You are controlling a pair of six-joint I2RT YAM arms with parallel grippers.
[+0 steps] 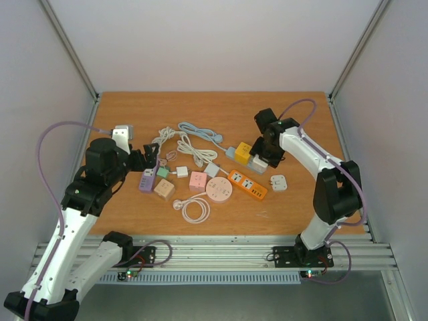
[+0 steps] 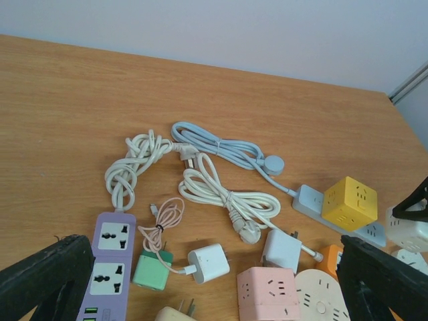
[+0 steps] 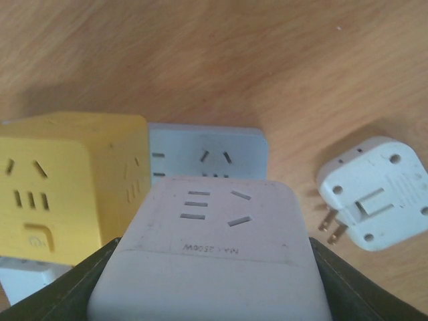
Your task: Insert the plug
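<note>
My right gripper [image 1: 266, 156] is shut on a white cube socket adapter [image 3: 210, 254], its dark fingers [image 3: 60, 294] pressed against both sides. The cube sits over a pale blue power strip [image 3: 207, 150], right beside a yellow cube socket [image 3: 63, 180]. The cube's underside and any prongs are hidden, so I cannot tell whether it is seated in the strip. My left gripper [image 1: 150, 160] is open and empty. In the left wrist view [image 2: 214, 287] it hovers above a white charger [image 2: 208, 262] and a green plug [image 2: 152, 271].
A purple strip [image 2: 107, 261], a pink cube [image 1: 198, 180], a round pink socket [image 1: 218, 189] and an orange strip [image 1: 247, 184] lie mid-table. A white travel adapter [image 3: 374, 194] lies to the right. Coiled white cables [image 2: 227, 197] and a blue cable [image 2: 221, 148] lie behind.
</note>
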